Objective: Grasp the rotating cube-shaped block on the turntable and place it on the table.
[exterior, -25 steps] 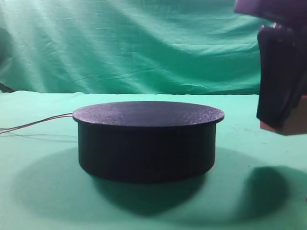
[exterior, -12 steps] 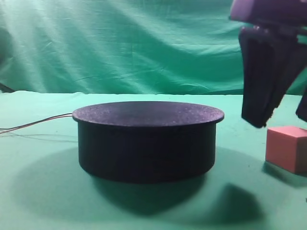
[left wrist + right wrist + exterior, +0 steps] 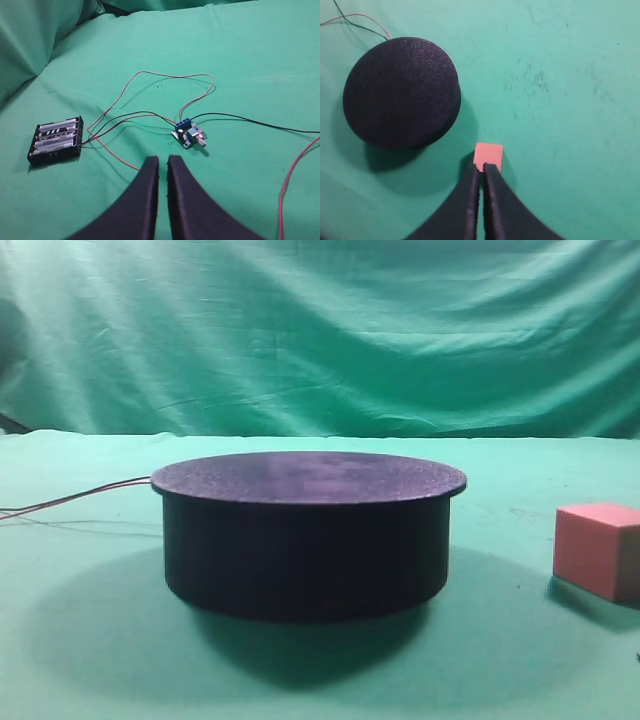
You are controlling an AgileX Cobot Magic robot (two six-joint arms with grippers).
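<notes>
Cube-shaped block (image 3: 488, 156) sits on the green desk (image 3: 560, 100), off the turntable (image 3: 401, 92) and just beside its lower right edge. Directly above it hangs the right pincer (image 3: 481, 172), fingers clenched together and holding nothing. The left pincer (image 3: 161, 165), likewise clenched and empty, is over the battery pack (image 3: 56, 139) and controller board (image 3: 188, 135).

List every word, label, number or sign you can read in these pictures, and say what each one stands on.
None can be read.
Batteries in the battery holder: any print is too blurred.
Small circuit board: markings too small.
Cube-shaped block, turntable, table: plain.
</notes>
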